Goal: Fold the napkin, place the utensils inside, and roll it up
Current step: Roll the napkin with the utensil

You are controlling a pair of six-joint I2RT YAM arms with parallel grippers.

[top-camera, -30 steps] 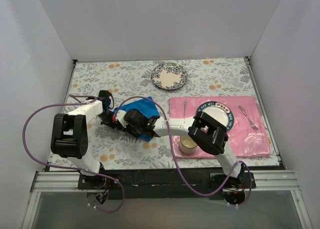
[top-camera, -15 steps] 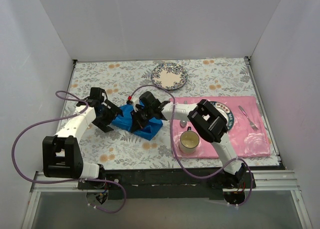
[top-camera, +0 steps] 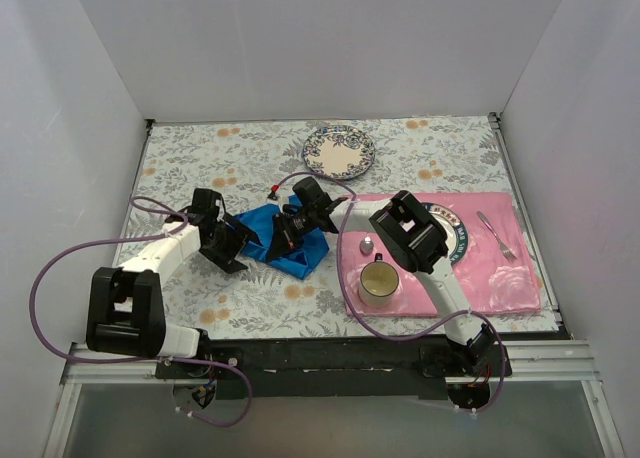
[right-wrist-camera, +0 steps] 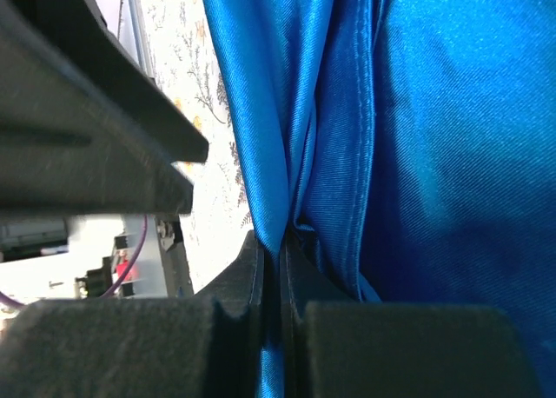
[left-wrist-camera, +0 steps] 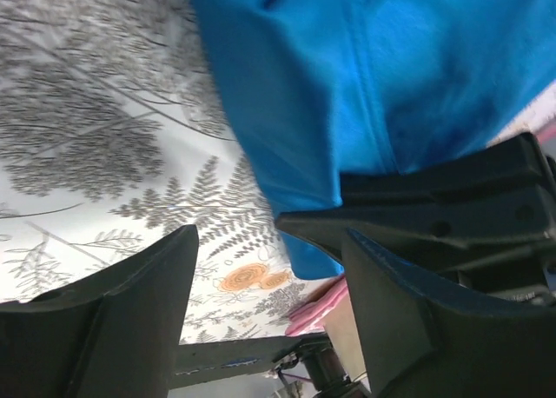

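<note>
The right gripper (right-wrist-camera: 272,257) is pressed together on a raised fold of the napkin (top-camera: 298,259), pinching the blue cloth between its 2 fingers. More folds of the cloth hang just beside it. The left gripper (left-wrist-camera: 268,238) is spread, its 2 fingers apart above the floral surface (top-camera: 190,168). The napkin's edge lies just ahead of it, and it holds nothing. The 2 grippers face each other across the bunched napkin, and the right one's black fingers lie just beyond the left one's right finger. Behind the right gripper, past its arm, a pink placemat (top-camera: 500,278) carries a fork (top-camera: 497,235), a spoon (top-camera: 367,244), a cup (top-camera: 377,283) and a dark-rimmed plate (top-camera: 452,230), which the arm partly hides. A floral plate (top-camera: 339,151) sits beyond both grippers, well apart from them.
</note>
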